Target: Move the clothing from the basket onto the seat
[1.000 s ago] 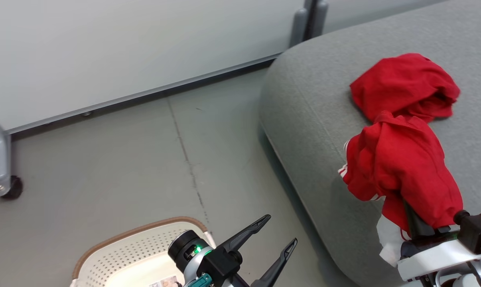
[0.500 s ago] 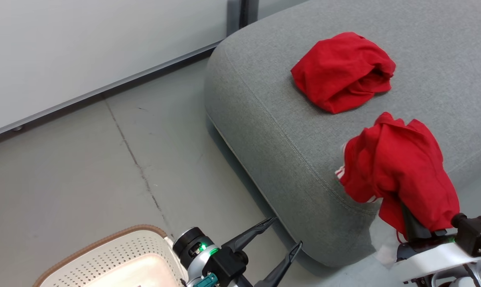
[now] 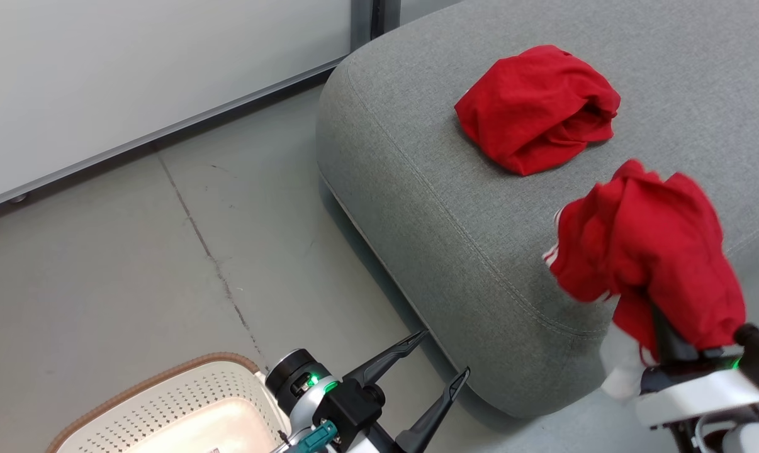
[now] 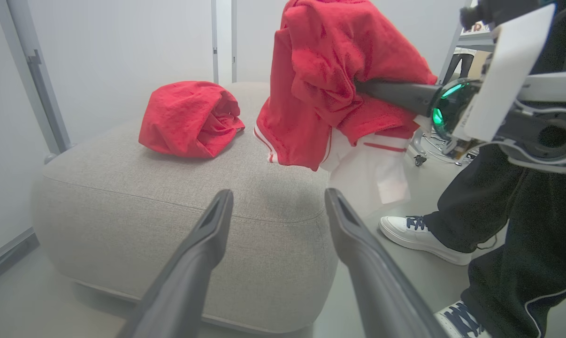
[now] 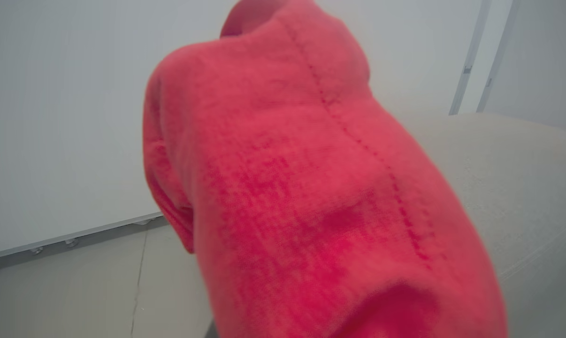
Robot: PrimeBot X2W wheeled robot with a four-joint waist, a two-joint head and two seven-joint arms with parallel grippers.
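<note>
The right tool (image 3: 664,336) grips the striped garment (image 3: 650,251), which drapes over it above the seat (image 3: 430,189) edge. The plain garment (image 3: 537,107) lies on the seat at its 11 o'clock. The left tool (image 3: 442,353) stands wide.

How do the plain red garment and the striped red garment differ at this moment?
The plain garment lies bunched on the seat; the striped garment hangs from the right gripper, which is shut on it. The plain garment is all red; the striped garment shows white stripes at its edge and a white part below. Both are bright red and crumpled.
</note>
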